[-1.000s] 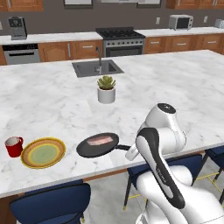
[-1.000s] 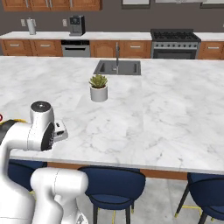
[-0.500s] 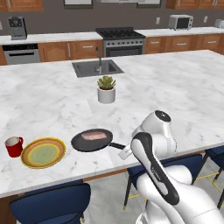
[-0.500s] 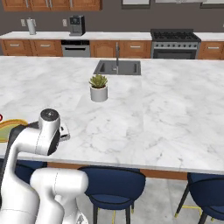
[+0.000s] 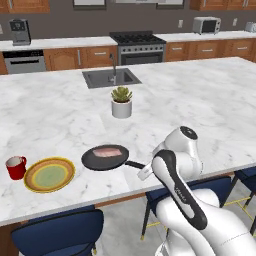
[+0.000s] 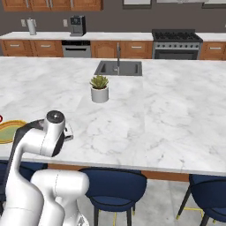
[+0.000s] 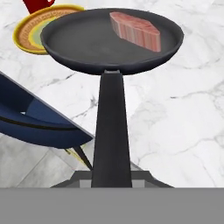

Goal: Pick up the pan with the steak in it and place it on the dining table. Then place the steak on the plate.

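Small round dark grey frying pan is sitting over the large white grey-veined marble dining table, near its front edge — touching or just above, cannot tell. Flat pinkish-red raw steak is lying in the pan toward 12 o'clock. The pan's long thin black handle is running back between the two-finger gripper, which is closing narrowly on it. Round yellow-orange-rimmed plate with pale green centre is lying just beside the pan at 9 o'clock; a red mug is standing beyond the plate.
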Available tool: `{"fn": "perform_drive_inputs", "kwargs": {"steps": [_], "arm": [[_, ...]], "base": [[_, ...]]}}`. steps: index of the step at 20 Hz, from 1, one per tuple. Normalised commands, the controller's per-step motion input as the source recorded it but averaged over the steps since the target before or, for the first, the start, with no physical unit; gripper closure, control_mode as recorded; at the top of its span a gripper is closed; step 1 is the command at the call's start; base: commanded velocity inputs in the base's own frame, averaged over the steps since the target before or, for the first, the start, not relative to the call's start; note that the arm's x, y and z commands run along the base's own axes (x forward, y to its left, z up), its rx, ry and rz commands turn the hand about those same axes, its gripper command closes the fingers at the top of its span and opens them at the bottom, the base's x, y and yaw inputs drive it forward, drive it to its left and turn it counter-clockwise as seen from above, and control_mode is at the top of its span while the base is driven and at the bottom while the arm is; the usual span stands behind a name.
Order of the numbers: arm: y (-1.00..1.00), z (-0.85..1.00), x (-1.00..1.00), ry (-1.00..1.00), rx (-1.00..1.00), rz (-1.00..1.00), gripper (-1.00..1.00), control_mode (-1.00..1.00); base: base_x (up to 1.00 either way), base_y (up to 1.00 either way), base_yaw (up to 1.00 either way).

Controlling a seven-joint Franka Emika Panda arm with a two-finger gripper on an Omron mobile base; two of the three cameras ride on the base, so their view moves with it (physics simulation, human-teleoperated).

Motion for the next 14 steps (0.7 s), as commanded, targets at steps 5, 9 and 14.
{"fn": "perform_drive_inputs", "kwargs": {"steps": [5,9,14], "arm": [[0.0,-0.47,-0.05,-0.01,-0.09,0.0,1.0,-1.0],[0.0,-0.53,-0.09,-0.01,-0.08,0.0,1.0,-1.0],[0.0,-0.47,-0.05,-0.05,-0.03,0.0,1.0,-1.0]], "base": [[0.0,0.0,0.0],[0.0,0.0,0.0],[0.0,0.0,0.0]]}}
